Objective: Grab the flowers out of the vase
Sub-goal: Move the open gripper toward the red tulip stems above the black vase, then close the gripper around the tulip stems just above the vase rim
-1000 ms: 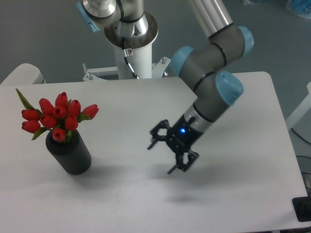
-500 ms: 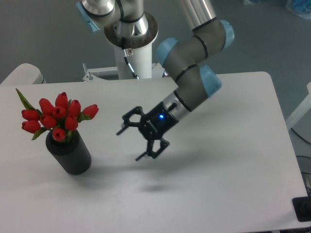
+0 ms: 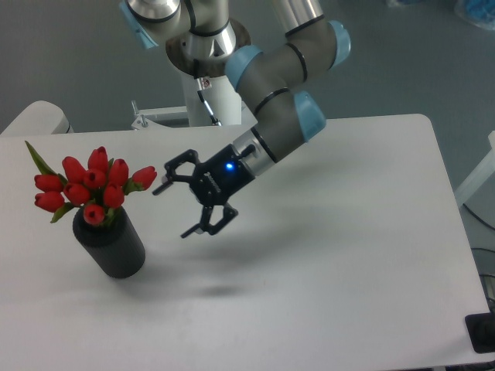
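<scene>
The flowers (image 3: 91, 185), a bunch of red tulip buds with green leaves, stand in the black cylindrical vase (image 3: 110, 246) at the left of the white table. My gripper (image 3: 172, 210) is open and empty, held above the table just right of the bunch, its fingers pointing left toward it. The upper fingertip (image 3: 158, 190) is close to the rightmost bud; I cannot tell if they touch.
The arm's white base column (image 3: 207, 85) stands at the table's (image 3: 348, 294) back edge. A dark object (image 3: 481, 332) sits at the table's front right corner. A white rounded surface (image 3: 31, 120) lies at the far left.
My gripper has moved steadily left across the table toward the flowers, staying open. The flowers and vase have not moved.
</scene>
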Robot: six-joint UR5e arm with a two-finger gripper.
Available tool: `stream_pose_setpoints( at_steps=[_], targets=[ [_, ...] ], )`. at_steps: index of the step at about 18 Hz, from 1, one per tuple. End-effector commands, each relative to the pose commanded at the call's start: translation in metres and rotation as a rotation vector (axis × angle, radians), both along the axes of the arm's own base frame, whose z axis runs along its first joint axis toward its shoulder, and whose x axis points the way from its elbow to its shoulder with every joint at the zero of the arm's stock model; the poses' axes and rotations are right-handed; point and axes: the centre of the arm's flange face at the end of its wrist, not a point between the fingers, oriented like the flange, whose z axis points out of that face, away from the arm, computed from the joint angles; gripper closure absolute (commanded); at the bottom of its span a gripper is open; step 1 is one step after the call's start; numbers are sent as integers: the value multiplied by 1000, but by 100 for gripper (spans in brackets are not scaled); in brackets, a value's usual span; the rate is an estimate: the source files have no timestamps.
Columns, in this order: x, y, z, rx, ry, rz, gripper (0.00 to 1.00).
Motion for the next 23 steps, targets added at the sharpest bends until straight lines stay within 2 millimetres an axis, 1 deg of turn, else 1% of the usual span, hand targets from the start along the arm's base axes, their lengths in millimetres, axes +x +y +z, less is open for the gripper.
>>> stream_pose_setpoints(
  at_steps=[2, 3, 5, 6, 7, 9, 11, 15, 20, 23],
  targets=[
    [11, 4, -4, -5, -7, -20, 0],
    [13, 5, -4, -6, -9, -23, 0],
    [17, 4, -2, -3, -7, -26, 0],
    [22, 5, 1, -1, -3, -34, 0],
    [30, 6, -1, -2, -6, -46, 0],
    [35, 8, -2, -3, -7, -56, 0],
    [48, 14, -1, -4, -7, -81, 0],
    [66, 25, -1, 12, 2, -120, 0],
    [72, 23, -6, 8, -2, -125, 0],
    [78, 18, -14, 14, 2, -136, 0]
  ],
)
